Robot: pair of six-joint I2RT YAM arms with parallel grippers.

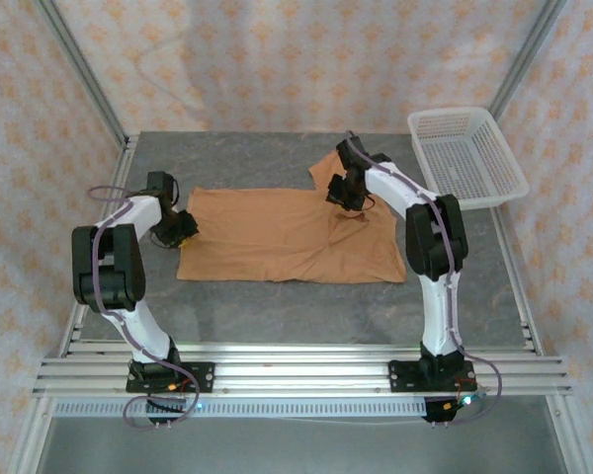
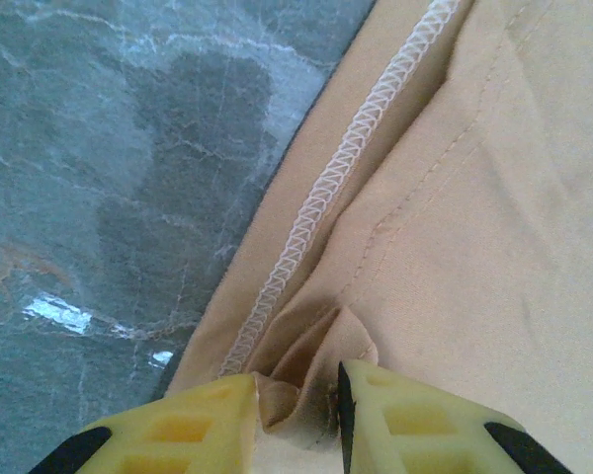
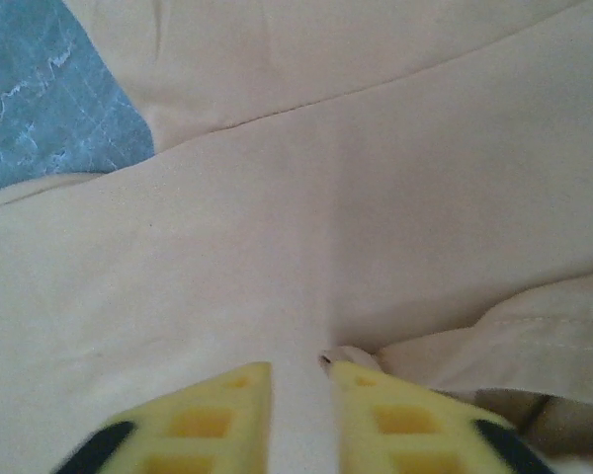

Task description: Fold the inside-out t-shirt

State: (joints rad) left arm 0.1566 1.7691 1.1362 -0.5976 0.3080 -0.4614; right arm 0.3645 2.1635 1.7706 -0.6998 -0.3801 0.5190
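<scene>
Left gripper (image 2: 296,383) jaws pinching bunched edge fold of inside-out t-shirt (image 1: 277,237), lying flat at worktop (image 1: 277,316) middle; right gripper (image 3: 298,373) jaws slightly parted over cloth, toward far edge.

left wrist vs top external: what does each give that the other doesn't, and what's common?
Left wrist: the white zigzag seam along the shirt edge, and a fold of cloth pinched in the left gripper.
Top external: the whole shirt laid out, the basket at the far right, and the right gripper over the shirt's right side.
Both: shirt, table, left gripper at the shirt's left edge.
</scene>
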